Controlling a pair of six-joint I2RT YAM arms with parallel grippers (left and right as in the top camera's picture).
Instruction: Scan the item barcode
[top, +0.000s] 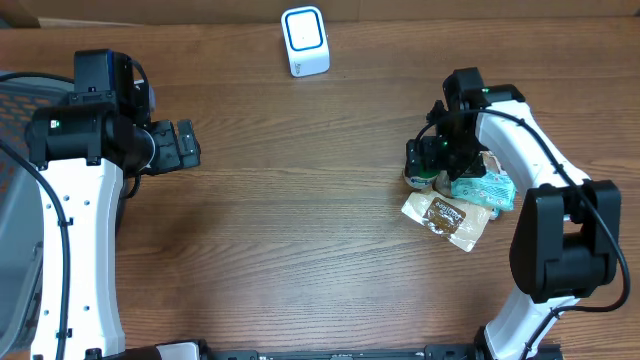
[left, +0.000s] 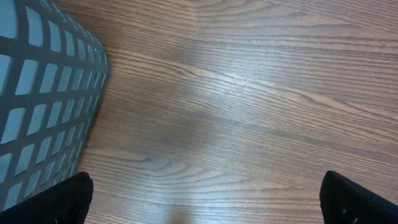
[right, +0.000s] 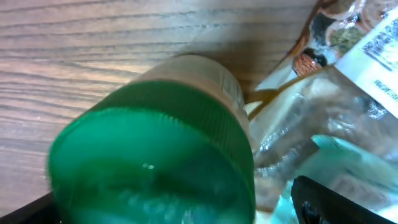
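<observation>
Jar (top: 420, 178), one, green-lidded, sits on the desk (top: 300, 240) at the right, touching two packets: one clear and brown-labelled (top: 440, 215), one teal (top: 487, 188). The right gripper (top: 428, 160) is spread wide around the lid. One white scanner (top: 305, 40) sits at the far edge. The left gripper (top: 188, 145) is wide and empty. Only the left wrist view shows the basket's (left: 43, 93) grid clearly

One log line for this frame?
right gripper: jaws open astride green-lidded jar | left gripper: jaws open, empty | scanner: untouched
</observation>
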